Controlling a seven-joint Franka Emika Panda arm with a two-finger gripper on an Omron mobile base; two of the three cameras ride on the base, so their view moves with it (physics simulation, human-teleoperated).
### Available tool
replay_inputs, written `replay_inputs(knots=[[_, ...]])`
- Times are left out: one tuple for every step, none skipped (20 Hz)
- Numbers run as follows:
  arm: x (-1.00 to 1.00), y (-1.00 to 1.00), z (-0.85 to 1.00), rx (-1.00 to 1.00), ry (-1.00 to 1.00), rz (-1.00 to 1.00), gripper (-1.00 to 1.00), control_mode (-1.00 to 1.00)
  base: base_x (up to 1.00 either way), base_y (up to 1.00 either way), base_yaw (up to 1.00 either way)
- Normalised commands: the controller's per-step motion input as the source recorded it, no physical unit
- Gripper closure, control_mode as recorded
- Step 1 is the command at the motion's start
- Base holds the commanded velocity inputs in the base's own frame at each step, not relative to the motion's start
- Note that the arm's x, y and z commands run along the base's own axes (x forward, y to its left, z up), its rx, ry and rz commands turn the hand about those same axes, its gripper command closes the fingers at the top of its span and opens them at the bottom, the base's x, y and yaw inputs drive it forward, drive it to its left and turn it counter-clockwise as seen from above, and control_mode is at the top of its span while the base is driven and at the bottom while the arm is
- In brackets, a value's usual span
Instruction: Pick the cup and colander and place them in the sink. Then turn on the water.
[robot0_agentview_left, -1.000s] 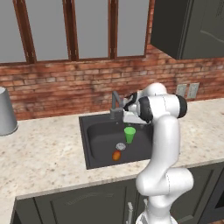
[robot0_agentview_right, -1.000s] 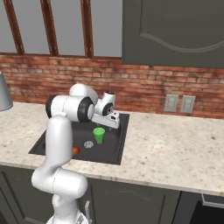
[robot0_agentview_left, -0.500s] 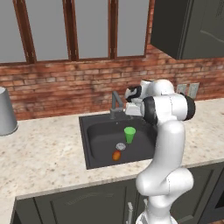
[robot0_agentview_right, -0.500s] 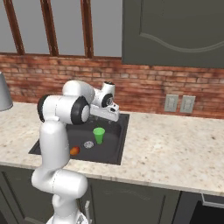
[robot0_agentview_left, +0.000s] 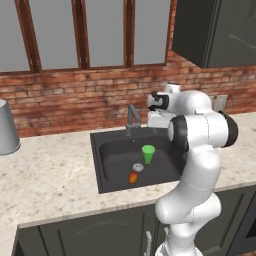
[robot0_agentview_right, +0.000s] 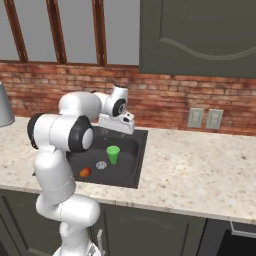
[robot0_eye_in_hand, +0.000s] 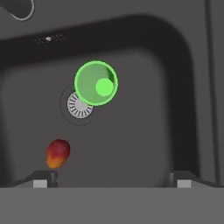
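You are looking at one cup (robot0_agentview_left: 148, 153), one sink (robot0_agentview_left: 111, 177), one faucet (robot0_agentview_left: 132, 118), one drain (robot0_agentview_left: 138, 167), one small red-orange fruit (robot0_agentview_left: 133, 177) and one large grey metallic cylinder (robot0_agentview_left: 7, 128). The green cup is standing upright inside the sink, just beside the round drain, on the side toward the basin's right wall. In the hand view you are peering straight down into the cup (robot0_eye_in_hand: 96, 83); its rim is overlapping the drain (robot0_eye_in_hand: 78, 106) and it is holding nothing. The fruit (robot0_eye_in_hand: 57, 153) is lying on the basin floor, near the front edge and apart from the cup.

The sink is sitting in the speckled counter (robot0_agentview_left: 55, 175), with its faucet rising at the back edge by the brick wall. The metallic cylinder is standing well apart, at the counter's far left end. To the right of the basin, the counter (robot0_agentview_right: 200, 165) is stretching wide and bare toward the wall outlets (robot0_agentview_right: 205, 118).

Your gripper (robot0_eye_in_hand: 111, 179) is hovering above the basin with its fingertips (robot0_eye_in_hand: 40, 180) spread wide, holding nothing; in the base views the hand (robot0_agentview_right: 116, 122) is hanging over the sink's rear right corner. Around the cup, bare basin floor is lying on every side but the drain's.
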Motion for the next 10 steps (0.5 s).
replay_inputs(knots=[[-0.75,0.00,0.41,-0.07,0.00,0.00,-1.00,-1.00,0.00,0.00,0.00],[-0.80,0.00,0.34,-0.06,0.00,0.00,-1.00,-1.00,0.00,0.00,0.00],[-0.78,0.00,0.36,-0.02,0.00,0.00,-1.00,-1.00,0.00,0.00,0.00],[-0.85,0.00,0.31,0.00,0.00,0.00,-1.00,-1.00,0.00,0.00,0.00],[-0.91,0.00,0.26,0.00,0.00,0.00,-1.00,-1.00,0.00,0.00,0.00],[-0.89,0.00,0.35,0.00,0.00,0.00,-1.00,-1.00,0.00,0.00,0.00],[-0.89,0.00,0.37,0.00,0.00,0.00,-1.00,-1.00,0.00,0.00,0.00],[-0.71,0.00,0.36,0.00,0.00,0.00,-1.00,-1.00,0.00,0.00,0.00],[-0.62,0.00,0.29,0.00,0.00,0.00,-1.00,-1.00,0.00,0.00,0.00],[-0.63,0.00,0.17,0.00,0.00,0.00,-1.00,-1.00,0.00,0.00,0.00]])
